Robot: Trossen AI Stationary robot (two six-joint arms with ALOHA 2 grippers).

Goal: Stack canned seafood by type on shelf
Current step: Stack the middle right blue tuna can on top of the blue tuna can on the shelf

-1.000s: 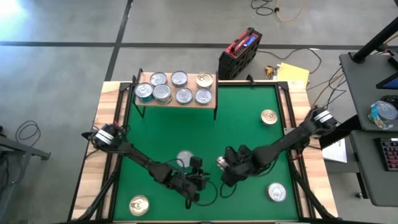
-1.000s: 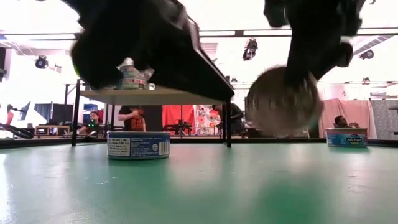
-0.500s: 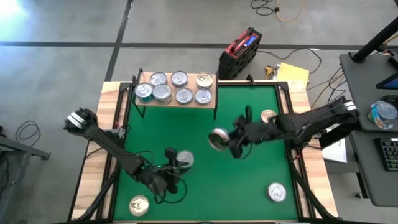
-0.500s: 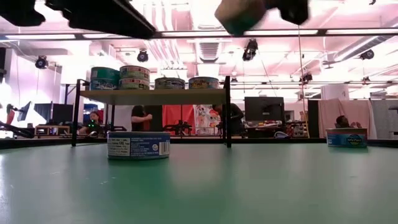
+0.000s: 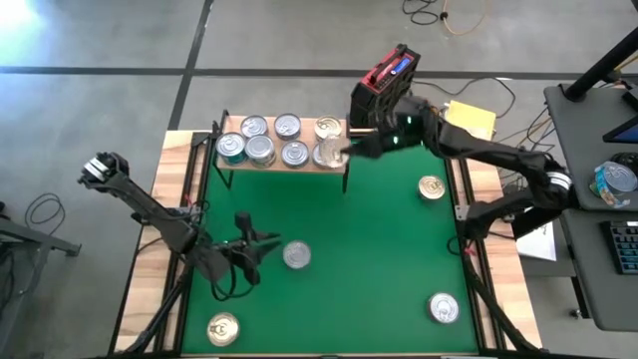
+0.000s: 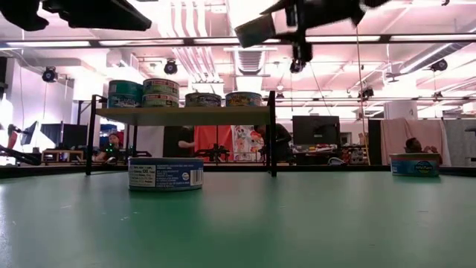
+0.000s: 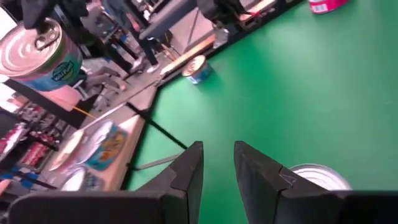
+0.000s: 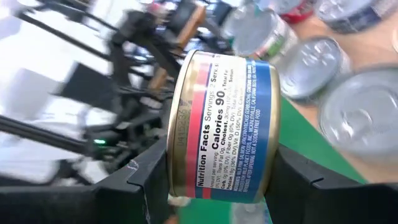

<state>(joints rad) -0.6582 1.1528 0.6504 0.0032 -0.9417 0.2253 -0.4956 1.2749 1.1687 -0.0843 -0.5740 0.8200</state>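
Green mat (image 5: 379, 229) on a wood table, lab clutter behind. Right gripper (image 8: 214, 165) clamps a gold-rimmed tin with a blue and red label (image 8: 221, 127) — held on edge, above the shelf's (image 5: 283, 163) right end, over the tins (image 5: 295, 153) already there. Left gripper (image 7: 217, 168) hangs over the mat beside a silver-topped tin (image 5: 296, 255), fingers slightly parted, holding nothing. Risk: released tilted, the tin could roll off or knock its neighbours — level it first.

I see the shelf (image 5: 284, 160) at the mat's far left holding tins (image 5: 259, 150), leaving some bare board between them. The green mat (image 5: 379, 249) is broadly open mid-field; only single tins block it: centre-left (image 5: 296, 256), right (image 5: 431, 187), near corners (image 5: 222, 327).
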